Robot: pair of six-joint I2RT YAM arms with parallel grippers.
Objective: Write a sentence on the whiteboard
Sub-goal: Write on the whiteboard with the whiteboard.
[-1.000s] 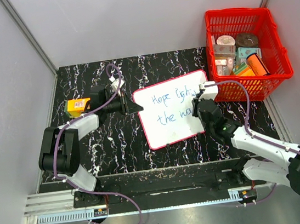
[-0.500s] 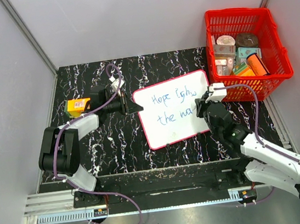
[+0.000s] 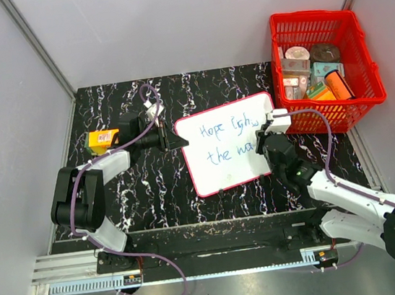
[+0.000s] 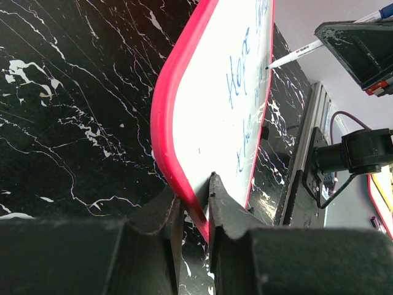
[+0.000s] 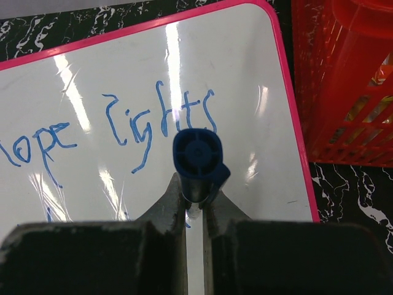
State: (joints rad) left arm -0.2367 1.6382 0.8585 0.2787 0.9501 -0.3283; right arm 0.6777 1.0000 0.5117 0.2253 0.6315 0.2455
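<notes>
The whiteboard, white with a red-pink frame, lies tilted on the black marbled table. Blue handwriting on it reads "Hope lights" above "the wa". My left gripper is shut on the board's left edge; in the left wrist view the red frame sits between its jaws. My right gripper is shut on a blue marker and holds it upright over the right end of the second line. The right wrist view shows "lights" just beyond the marker's blue end. The marker's tip touches the board in the left wrist view.
A red basket with several packets and tins stands at the back right, close to the board's right edge. A small orange box lies at the left by my left arm. Grey walls enclose the table.
My right gripper with the marker shifted slightly right, then back left, over the second line. The left arm and the board have not moved.
</notes>
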